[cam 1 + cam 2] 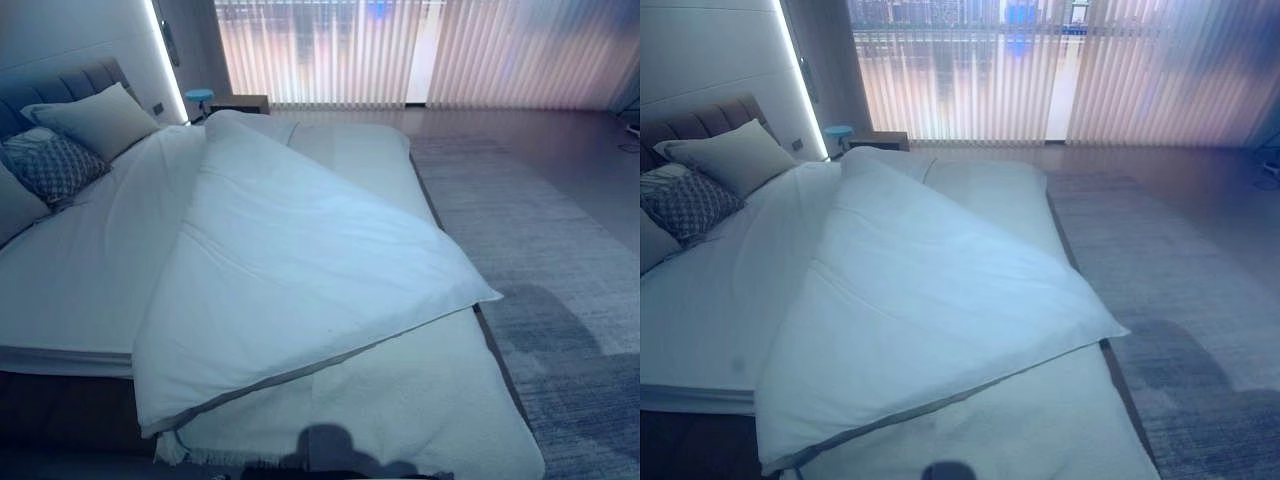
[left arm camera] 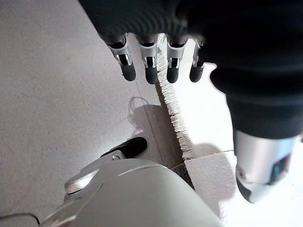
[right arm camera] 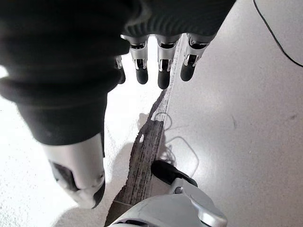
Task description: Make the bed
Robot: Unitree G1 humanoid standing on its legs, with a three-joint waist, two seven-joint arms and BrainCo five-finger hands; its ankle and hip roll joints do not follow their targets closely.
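A wide bed [image 1: 60,300] is seen from its side, with the headboard [image 1: 60,85] at the far left. A white duvet [image 1: 290,270] is laid skewed across the mattress: one corner points toward the window end, another reaches the bed's right edge, and its grey-trimmed lower edge runs diagonally toward the near left corner. The left part of the sheet is left uncovered. Under the duvet, a cream throw blanket [image 1: 420,400] is spread over the foot of the bed, its fringed hem hanging at the near edge. A plain pillow [image 1: 95,120] and a patterned cushion [image 1: 50,165] are set against the headboard.

Open floor is offered to the right of the bed, where a grey rug [image 1: 540,260] lies alongside it. Vertical blinds [image 1: 420,50] close the far wall, with a small bedside table [image 1: 240,102] just beside the bed's far corner.

The left hand [image 2: 156,61] is held above the fringed hem of the throw blanket, fingers straight and relaxed, nothing grasped. The right hand [image 3: 156,61] hangs likewise over the blanket's edge beside bare floor [image 3: 246,118], fingers straight and empty. The duvet is well apart from both hands.
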